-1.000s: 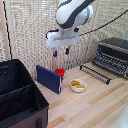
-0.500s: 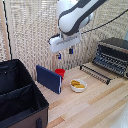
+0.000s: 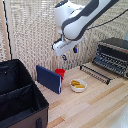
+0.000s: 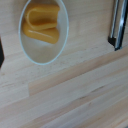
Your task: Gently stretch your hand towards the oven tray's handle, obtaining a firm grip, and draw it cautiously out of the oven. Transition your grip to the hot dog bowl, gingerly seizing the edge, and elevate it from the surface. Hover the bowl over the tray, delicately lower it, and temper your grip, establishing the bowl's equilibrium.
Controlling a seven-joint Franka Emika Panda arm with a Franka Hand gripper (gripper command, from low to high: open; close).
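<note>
Hovering your gripper (image 3: 64, 56) above the table (image 3: 95, 107); jaw state cannot be told. Bowl (image 3: 78, 86) is sitting mid-table beside the red cup (image 3: 60, 73); oven (image 3: 113, 56) is occupying the far corner.

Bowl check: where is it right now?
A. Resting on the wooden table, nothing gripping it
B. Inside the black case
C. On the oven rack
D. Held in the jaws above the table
A: the bowl sits on the table beside the red cup, with the arm well above it.
</note>
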